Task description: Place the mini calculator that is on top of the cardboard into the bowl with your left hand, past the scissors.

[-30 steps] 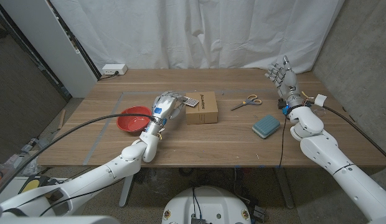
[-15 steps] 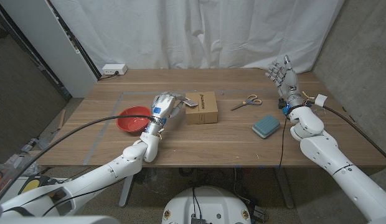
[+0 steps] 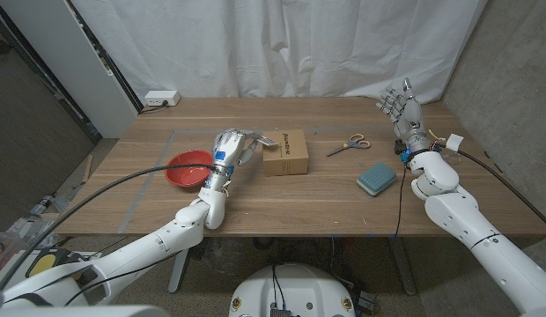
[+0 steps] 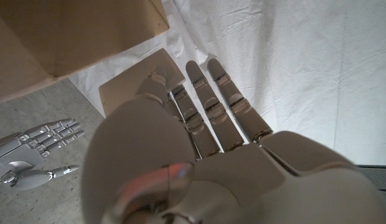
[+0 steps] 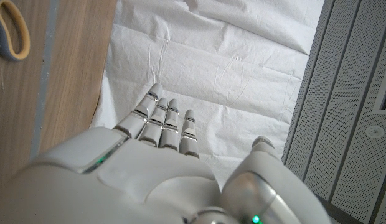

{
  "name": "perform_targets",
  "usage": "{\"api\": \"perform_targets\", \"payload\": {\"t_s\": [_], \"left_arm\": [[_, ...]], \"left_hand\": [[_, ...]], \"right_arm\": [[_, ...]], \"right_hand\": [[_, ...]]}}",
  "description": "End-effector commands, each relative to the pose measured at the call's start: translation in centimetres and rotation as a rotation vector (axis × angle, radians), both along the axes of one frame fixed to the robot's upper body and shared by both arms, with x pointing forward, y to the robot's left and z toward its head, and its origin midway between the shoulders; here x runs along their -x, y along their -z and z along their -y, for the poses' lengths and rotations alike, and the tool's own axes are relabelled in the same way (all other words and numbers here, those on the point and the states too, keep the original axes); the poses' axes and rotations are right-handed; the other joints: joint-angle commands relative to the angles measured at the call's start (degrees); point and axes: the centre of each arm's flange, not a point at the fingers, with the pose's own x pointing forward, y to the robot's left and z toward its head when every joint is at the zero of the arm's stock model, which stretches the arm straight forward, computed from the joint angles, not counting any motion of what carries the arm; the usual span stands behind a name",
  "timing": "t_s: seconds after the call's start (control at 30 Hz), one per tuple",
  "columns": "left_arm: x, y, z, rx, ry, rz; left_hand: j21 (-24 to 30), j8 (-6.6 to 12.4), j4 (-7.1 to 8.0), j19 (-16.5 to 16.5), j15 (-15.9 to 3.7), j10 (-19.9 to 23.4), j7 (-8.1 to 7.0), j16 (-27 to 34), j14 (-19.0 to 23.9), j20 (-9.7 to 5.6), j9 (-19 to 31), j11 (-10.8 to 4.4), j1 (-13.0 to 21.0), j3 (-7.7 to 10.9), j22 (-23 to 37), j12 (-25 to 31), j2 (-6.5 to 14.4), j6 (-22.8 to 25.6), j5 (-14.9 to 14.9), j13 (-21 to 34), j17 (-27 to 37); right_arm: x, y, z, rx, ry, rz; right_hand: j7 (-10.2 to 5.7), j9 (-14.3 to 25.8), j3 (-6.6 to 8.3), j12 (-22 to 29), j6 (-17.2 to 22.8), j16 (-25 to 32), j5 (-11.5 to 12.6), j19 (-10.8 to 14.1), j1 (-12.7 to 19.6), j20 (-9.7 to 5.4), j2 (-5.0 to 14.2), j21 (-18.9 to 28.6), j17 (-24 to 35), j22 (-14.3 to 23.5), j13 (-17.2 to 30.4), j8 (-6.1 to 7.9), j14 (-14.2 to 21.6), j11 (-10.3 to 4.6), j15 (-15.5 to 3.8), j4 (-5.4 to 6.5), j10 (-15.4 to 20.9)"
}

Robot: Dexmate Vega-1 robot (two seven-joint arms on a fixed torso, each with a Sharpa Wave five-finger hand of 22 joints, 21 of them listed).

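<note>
**Pulling calculator off the box, drop into bowl still pending**

Status: not done. The mini calculator (image 3: 262,139) is held in the left fingertips, raised by the left edge of the cardboard box (image 3: 289,157). The red bowl (image 3: 189,167) is behind the fingers on the palm/wrist side, close by, with nothing visible in it. The scissors (image 3: 349,143) lie beyond the fingertips on the far side of the box, well apart.

Left: carry the calculator back over the wrist side and release it into the bowl.

Left hand (image 3: 231,145): the fingers (image 4: 205,93) reach out nearly straight and close together, tips at the calculator. There's contact, and it's an actual pinch, not just a touch.

Right hand (image 3: 401,104): raised, fingers spread, holding nothing, well clear of everything.
</note>
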Motion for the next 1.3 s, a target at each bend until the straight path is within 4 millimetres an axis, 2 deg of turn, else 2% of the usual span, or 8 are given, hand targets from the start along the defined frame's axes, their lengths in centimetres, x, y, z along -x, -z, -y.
{"api": "perform_targets", "payload": {"t_s": [0.03, 0.6, 0.97, 1.3], "left_arm": [[0.5, -0.9, 0.2, 0.029, 0.016, 0.007], [2.1, -2.5, -0.5, 0.014, -0.008, -0.022], [3.7, -4.2, -1.7, 0.002, -0.041, -0.015], [5.1, -4.5, -2.8, 0.021, -0.068, -0.013]], "left_hand": [[0.3, -0.01, 0.08, 0.4, -3.55, 0.7, 2.5, -0.3, 0.7, -4.81, 0.4, -0.1, 0.1, 0.34, 0.1, 0.4, 0.2, 3.6, -0.1, 0.2, 0.1], [0.2, -0.34, 0.05, 0.2, -3.55, 1.0, 2.53, -0.8, 0.9, -4.7, 0.5, -0.04, 0.3, 0.67, 0.2, -0.1, 0.2, 4.1, -0.1, 0.3, 0.1], [0.2, -0.52, 0.08, 0.2, -3.55, 1.3, 2.49, -0.9, 1.2, -4.53, 0.5, -0.02, 0.3, 0.83, 0.3, -0.1, 0.2, 4.3, -0.1, 0.3, 0.1], [0.2, -0.66, 0.12, 0.2, -3.51, 1.5, 2.42, -1.0, 1.3, -4.87, 0.5, -0.02, 0.2, 0.98, 0.3, -0.2, 0.2, 4.5, -0.2, 0.3, 0.1]], "right_arm": [[0.6, 0.2, 0.1, -0.005, 0.007, 0.005], [1.4, 1.0, 0.7, -0.025, 0.018, 0.006], [1.5, 1.2, 0.8, -0.031, 0.017, 0.01], [1.5, 1.2, 0.9, -0.032, 0.015, 0.014]], "right_hand": [[0.03, 0.3, -0.09, -0.2, 0.7, -0.2, 0.0, 0.7, -0.4, -0.7, 0.36, -0.2, 0.2, 0.2, 0.1, -0.07, 0.5, -0.21, 0.14, -0.05, 0.5], [0.07, 0.3, -0.12, -0.3, 0.7, -0.3, 0.1, 0.8, -0.4, -0.71, 0.47, -0.5, 0.2, 0.2, 0.1, -0.13, 0.6, -0.07, 0.13, -0.09, 0.5], [0.13, 0.3, -0.15, -0.4, 0.7, -0.3, 0.1, 0.8, -0.4, -0.71, 0.55, -0.7, 0.2, 0.3, 0.1, -0.15, 0.6, -0.07, 0.17, -0.12, 0.5], [0.17, 0.3, -0.17, -0.5, 0.7, -0.4, 0.1, 0.9, -0.4, -0.69, 0.6, -0.9, 0.2, 0.3, 0.1, -0.18, 0.5, -0.15, 0.28, -0.15, 0.4]]}}
